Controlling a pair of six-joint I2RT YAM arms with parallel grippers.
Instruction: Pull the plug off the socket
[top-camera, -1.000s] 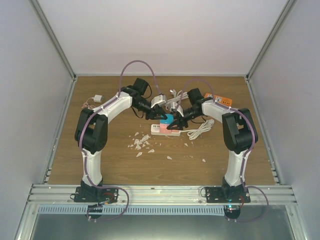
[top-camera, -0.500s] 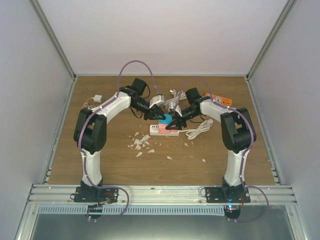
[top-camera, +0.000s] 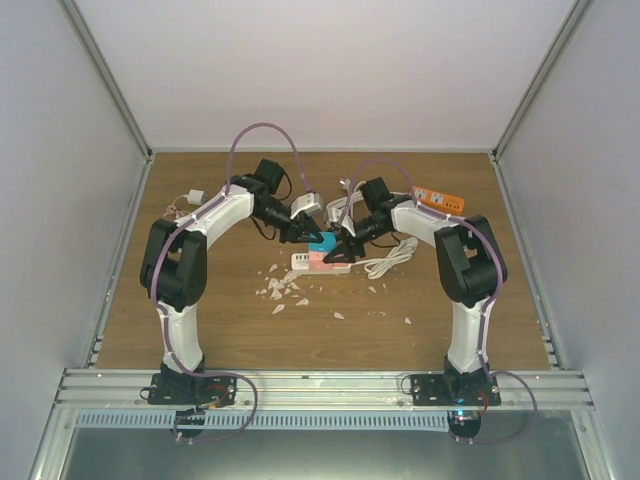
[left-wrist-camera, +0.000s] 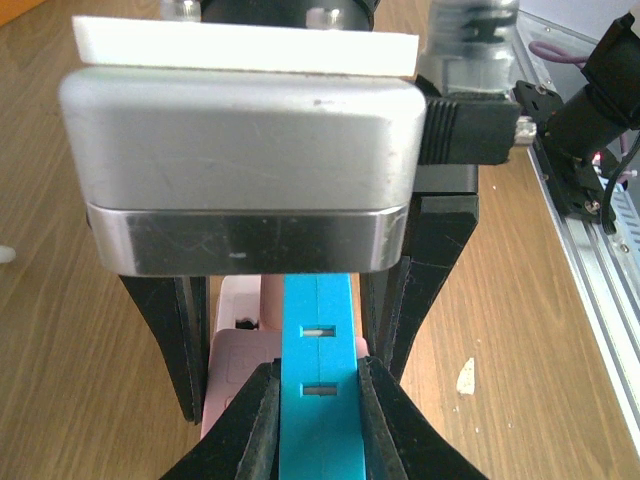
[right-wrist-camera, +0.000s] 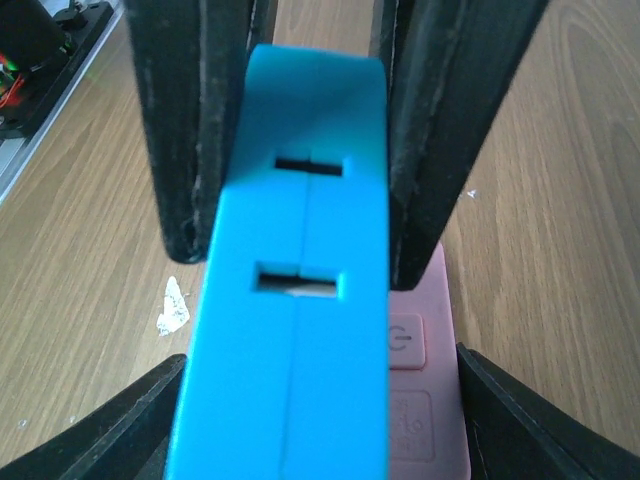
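The blue plug (top-camera: 325, 243) stands on the white and pink power strip (top-camera: 318, 263), which is held up above the middle of the bench (top-camera: 200, 330), with both arms bent in over it from either side. The left claw (top-camera: 310, 236) is narrowed right onto the plug: in the left wrist view its fingertips (left-wrist-camera: 255, 420) press on the two flat sides of the blue body, whose two slots face up. The right claw (top-camera: 343, 247) meets it from the opposite side and is set wider, at the strip's own width, its fingers (right-wrist-camera: 110, 430) astride the pink body and clasping its long edges. Whether the prongs are still seated in the socket cannot be told, since the plug hides the joint. White scraps (top-camera: 283, 287) are scattered just near of the strip, a coiled white cable (top-camera: 390, 258) lies to its right, and an orange strip (top-camera: 440, 198) sits at the far right
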